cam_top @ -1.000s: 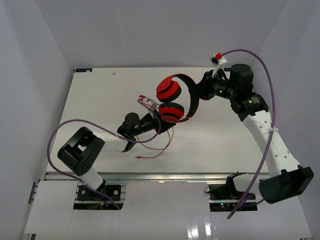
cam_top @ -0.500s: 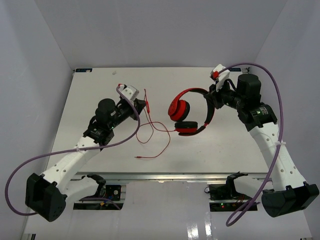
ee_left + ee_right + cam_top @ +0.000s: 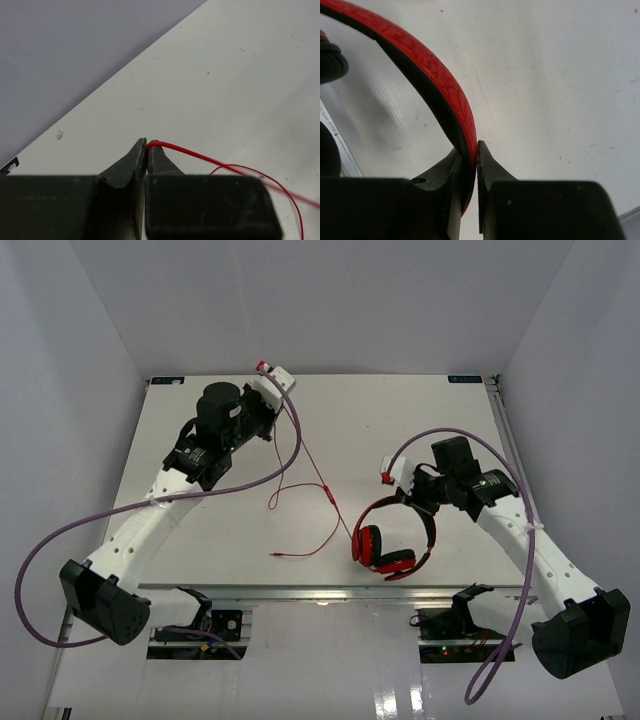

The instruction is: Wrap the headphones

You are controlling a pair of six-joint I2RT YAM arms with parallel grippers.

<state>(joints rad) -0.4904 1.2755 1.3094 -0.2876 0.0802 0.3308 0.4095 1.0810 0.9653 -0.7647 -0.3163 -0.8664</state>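
Red cable (image 3: pixel 326 487) on white table (image 3: pixel 200 540)

Bright, even light, soft shadows (wrist-cam fg blurry)

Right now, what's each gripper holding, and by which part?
The right gripper clamps the headphones by the headband; the left gripper pinches their thin red cable at its fingertips.

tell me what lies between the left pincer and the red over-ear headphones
Their thin red cable, pinched in the left pincer, trailing over bare white tabletop; the top view shows it.
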